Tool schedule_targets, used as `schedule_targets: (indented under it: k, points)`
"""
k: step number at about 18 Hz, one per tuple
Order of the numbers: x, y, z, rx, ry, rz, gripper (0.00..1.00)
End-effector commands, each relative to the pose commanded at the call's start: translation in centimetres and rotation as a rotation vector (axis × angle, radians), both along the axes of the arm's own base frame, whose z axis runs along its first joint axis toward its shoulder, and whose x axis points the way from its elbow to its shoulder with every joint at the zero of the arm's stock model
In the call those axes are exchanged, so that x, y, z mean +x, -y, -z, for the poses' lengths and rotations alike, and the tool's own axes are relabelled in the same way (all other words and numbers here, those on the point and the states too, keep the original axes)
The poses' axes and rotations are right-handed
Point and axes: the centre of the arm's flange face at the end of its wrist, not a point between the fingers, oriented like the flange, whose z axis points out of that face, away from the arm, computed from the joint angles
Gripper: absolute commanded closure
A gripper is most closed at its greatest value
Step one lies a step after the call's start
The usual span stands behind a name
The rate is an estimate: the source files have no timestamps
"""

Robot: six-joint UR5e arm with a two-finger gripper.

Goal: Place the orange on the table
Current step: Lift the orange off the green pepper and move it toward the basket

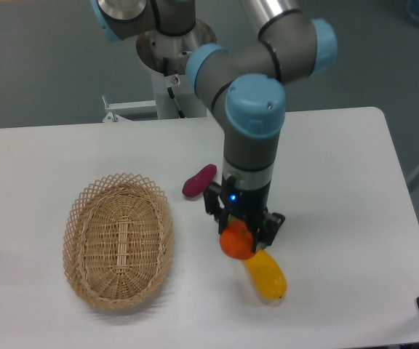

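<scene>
The orange (236, 241) is a small round bright-orange fruit held between the fingers of my gripper (241, 231), which is shut on it. It hangs well above the white table (340, 167), near the front middle. Directly below and right of it lies an elongated yellow fruit (266, 275), which the orange partly overlaps in view. The arm comes down vertically from above onto the orange.
An oval wicker basket (118, 240) sits at the left. A purple sweet potato (198, 180) lies just behind and left of the gripper. The robot base (172, 80) stands behind the table's far edge.
</scene>
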Motion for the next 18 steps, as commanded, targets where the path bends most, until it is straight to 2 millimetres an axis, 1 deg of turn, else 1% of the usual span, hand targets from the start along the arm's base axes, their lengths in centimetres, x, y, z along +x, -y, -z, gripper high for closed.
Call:
schedule_targets:
  k: [1,5,7,8,9,11,12,13,15,18]
  points:
    - [-0.3,-0.2,0.7,-0.005,0.0,-0.004,0.41]
    - [0.1,-2.3,4.6,-0.034,-0.025,0.012,0.41]
    - [0.1,-3.3,5.6,-0.019,-0.045,0.026,0.41]
    - [0.1,-3.8,6.9,-0.028,-0.035,0.031,0.41]
    - [0.4,-4.0,7.5,-0.036,-0.03,0.036,0.41]
    - [1.2,-4.7,8.2,-0.044,-0.023,0.048,0.41]
    - [1.3,-4.9,9.2,-0.058,-0.015,0.049,0.41]
    - [1.6,-5.3,9.7,-0.074,-0.024,0.046,0.41]
    - [2.1,-5.8,10.2,-0.087,-0.029,0.04,0.41]
    - [2.1,-6.3,11.0,-0.078,-0.019,-0.012,0.41]
